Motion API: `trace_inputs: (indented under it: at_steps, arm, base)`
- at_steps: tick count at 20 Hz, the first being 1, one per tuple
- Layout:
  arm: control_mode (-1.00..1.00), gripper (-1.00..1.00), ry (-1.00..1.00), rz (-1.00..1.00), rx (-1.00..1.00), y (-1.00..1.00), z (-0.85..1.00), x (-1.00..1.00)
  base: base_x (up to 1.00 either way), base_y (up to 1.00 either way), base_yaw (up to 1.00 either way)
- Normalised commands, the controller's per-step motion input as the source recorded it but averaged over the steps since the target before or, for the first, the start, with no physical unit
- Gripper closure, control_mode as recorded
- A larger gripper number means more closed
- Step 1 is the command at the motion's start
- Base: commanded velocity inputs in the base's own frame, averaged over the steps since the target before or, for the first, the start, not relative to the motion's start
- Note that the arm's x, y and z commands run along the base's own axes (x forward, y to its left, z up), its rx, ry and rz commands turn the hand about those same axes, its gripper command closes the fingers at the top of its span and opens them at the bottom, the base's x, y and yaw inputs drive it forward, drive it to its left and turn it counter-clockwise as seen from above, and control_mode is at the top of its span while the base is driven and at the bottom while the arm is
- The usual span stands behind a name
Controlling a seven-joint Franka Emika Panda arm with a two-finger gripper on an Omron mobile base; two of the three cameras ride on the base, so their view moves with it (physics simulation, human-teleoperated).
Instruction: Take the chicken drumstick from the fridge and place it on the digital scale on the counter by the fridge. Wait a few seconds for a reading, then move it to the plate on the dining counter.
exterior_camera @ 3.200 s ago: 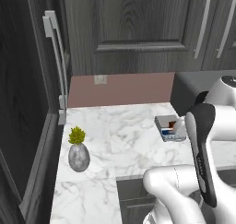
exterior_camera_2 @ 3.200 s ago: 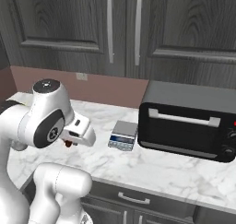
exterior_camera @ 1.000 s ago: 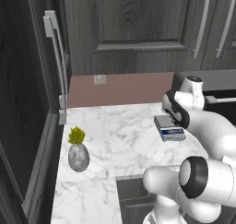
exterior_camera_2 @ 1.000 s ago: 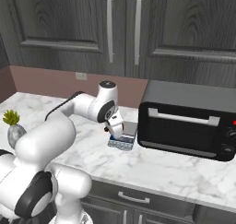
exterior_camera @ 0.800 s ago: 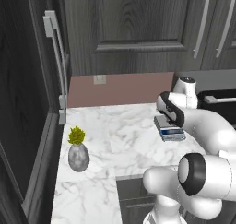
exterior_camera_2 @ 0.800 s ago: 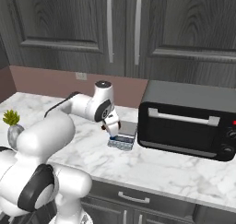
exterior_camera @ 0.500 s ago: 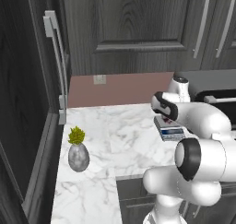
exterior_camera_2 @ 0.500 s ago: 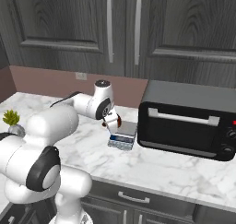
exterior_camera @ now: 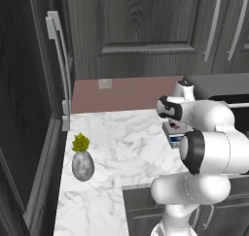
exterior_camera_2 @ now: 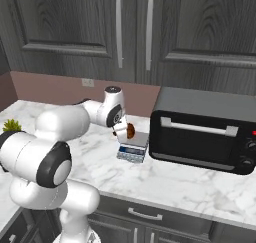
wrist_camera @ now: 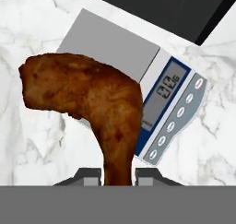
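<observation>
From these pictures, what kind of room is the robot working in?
Most likely a home kitchen, though a rendered one: a white marble counter under dark wood-grain cabinets, with a black toaster oven and a digital scale on it. The gripper holds a chicken drumstick.

So on the white marble counter [exterior_camera: 121, 143] we've got a little grey vase [exterior_camera: 82, 165] with a green plant [exterior_camera: 80, 143] sticking out of it, sitting upright near the left end. Over on the right there's a black toaster oven [exterior_camera_2: 204, 132] with a pale bar handle across its door and knobs at its far right. Behind it all runs a brownish-pink backsplash [exterior_camera: 126, 93] with a small white outlet [exterior_camera: 104, 84]. Above that we see dark wood-grain cabinets [exterior_camera_2: 135, 27] with long silver handles.
</observation>
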Motion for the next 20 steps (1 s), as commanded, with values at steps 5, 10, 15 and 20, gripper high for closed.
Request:
trace_inputs:
  at_steps: [5, 10, 15, 20]
  arm:
    - [-1.00, 1.00, 0.00, -0.09, 0.00, -0.30, -0.13, 0.02]
    - [-1.00, 1.00, 0.01, -0.01, 0.00, -0.42, -0.10, 0.11]
    - [-1.00, 1.00, 0.00, 0.00, 0.00, -0.03, -0.01, 0.12]
    - [-1.00, 1.00, 0.00, -0.01, 0.00, 0.14, -0.05, 0.25]
  base:
    - [0.00, 0.00, 0.00]
    - [0.00, 0.00, 0.00]
    - [0.00, 0.00, 0.00]
    - [0.00, 0.00, 0.00]
